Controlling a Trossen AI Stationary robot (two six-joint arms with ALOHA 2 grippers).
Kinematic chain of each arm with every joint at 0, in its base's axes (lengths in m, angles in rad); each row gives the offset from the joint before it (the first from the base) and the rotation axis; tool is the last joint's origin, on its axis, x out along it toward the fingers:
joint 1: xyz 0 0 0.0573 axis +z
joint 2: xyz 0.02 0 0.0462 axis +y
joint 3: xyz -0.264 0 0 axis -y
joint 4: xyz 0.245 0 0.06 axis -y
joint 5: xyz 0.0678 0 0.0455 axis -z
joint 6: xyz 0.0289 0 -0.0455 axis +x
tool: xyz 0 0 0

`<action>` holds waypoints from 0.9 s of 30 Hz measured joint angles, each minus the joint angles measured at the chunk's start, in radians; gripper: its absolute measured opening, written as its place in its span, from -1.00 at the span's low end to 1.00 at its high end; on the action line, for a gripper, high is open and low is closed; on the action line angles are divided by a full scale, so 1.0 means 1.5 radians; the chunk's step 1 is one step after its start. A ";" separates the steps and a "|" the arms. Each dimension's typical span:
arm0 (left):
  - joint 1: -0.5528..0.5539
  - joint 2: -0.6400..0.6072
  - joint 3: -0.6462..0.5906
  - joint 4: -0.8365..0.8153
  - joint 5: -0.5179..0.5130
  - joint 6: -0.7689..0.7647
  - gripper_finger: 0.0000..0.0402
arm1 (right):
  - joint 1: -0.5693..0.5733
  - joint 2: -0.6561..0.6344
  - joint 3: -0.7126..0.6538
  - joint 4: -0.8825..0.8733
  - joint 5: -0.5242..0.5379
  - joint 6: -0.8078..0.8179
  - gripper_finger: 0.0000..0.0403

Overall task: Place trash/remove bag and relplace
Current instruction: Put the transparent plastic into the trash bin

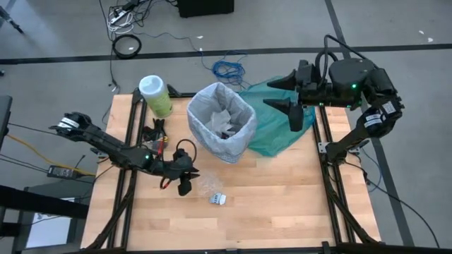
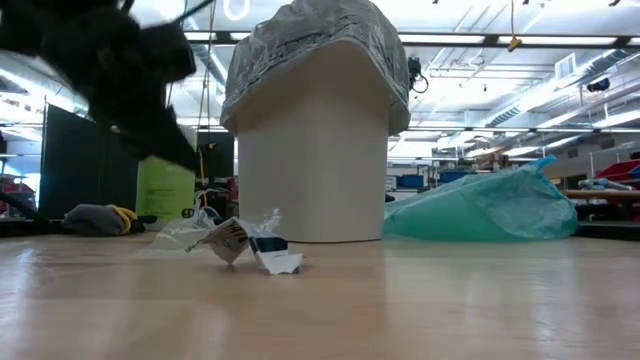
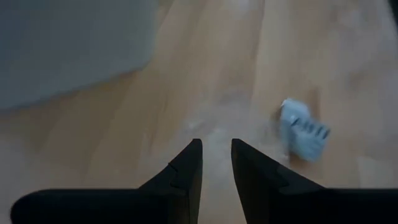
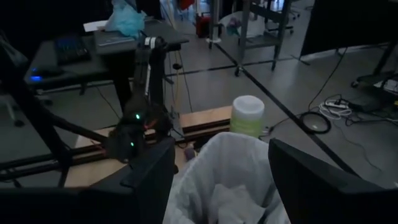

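On the light wooden slatted table [image 1: 282, 204], the white tapered plastic bin [image 1: 221, 121] is standing upright near the far middle, lined with the pale grey-white crinkly translucent plastic liner bag [image 2: 312, 52], whose edge is folding over the rim and hanging down the outside. Inside it, white crumpled paper scraps [image 4: 231, 203] and something dark are lying. Just beside the bin on its right, a teal-green translucent plastic bag [image 1: 277, 118] is lying slumped on the table. The right arm is reaching in from the right edge, folded at the elbow, holding the right gripper [image 1: 291, 93] raised beside the bin's right rim with its two dark fingers spread wide and holding nothing. The left arm is stretching low across the left side of the table, its left gripper [image 1: 185, 185] pointing down at the wood in front of the bin, fingers a little apart and empty. A lime-green cylindrical canister with a white lid [image 1: 155, 95] is standing at the far left corner. Near the left gripper, a clear crinkled plastic wrapper [image 1: 204, 185] and a small crumpled white-and-blue printed paper scrap [image 1: 217, 199] are lying on the table, apart from the fingers.
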 joint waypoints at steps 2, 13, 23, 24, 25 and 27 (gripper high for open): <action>0.001 0.020 -0.020 0.047 0.001 -0.004 -0.53 | 0.006 -0.001 0.000 0.000 0.001 0.000 0.23; 0.012 0.132 -0.042 0.200 0.028 0.032 -0.49 | 0.048 0.000 0.000 0.001 0.000 0.043 0.20; 0.037 0.232 -0.042 0.304 0.111 0.030 -0.28 | 0.087 0.009 0.000 0.001 -0.001 0.085 0.20; 0.036 0.242 -0.042 0.304 0.115 0.026 -0.26 | 0.088 0.012 0.000 0.002 -0.002 0.088 0.20; 0.036 0.251 -0.042 0.309 0.114 0.025 -0.24 | 0.090 0.013 0.000 0.005 -0.002 0.090 0.20; 0.034 0.265 -0.040 0.317 0.118 0.028 -0.22 | 0.097 0.015 0.000 0.009 -0.003 0.090 0.20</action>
